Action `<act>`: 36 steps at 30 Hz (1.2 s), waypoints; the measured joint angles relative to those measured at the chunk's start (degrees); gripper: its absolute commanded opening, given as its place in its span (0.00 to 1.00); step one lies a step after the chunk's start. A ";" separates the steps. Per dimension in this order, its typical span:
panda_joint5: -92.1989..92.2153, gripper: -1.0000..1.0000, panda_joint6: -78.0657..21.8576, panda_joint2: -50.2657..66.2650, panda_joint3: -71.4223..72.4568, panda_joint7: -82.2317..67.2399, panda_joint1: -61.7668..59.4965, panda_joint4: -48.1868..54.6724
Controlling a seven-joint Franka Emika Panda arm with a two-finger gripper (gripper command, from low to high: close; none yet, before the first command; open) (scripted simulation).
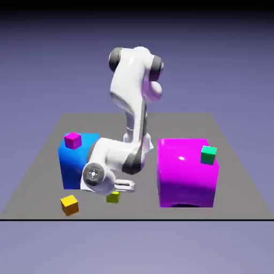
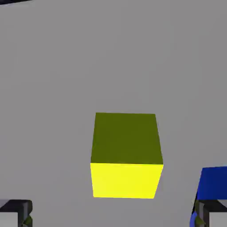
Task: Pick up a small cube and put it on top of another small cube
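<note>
Exterior view, left to right: orange-amber cube (image 1: 69, 205) sat on the table (image 1: 140, 210) in front of the blue block (image 1: 72, 167); lemon-yellow cube (image 1: 113, 197) sat on the table, partly hidden by the hand. Gripper (image 2: 113, 213) jaws were wide apart, nothing between them. Magenta block (image 1: 187, 174) stood farther right, green cube (image 1: 208, 155) on top.

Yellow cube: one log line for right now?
fingers: open | yellow cube: on table, not held | orange cube: on table, nothing on top
</note>
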 measured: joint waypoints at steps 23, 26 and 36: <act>-3.12 0.00 -6.81 14.49 -16.93 -24.57 2.89 21.22; -4.16 0.00 -8.33 18.44 -21.99 -32.06 3.74 27.31; -3.96 1.00 1.78 17.77 -22.37 -32.34 6.00 15.70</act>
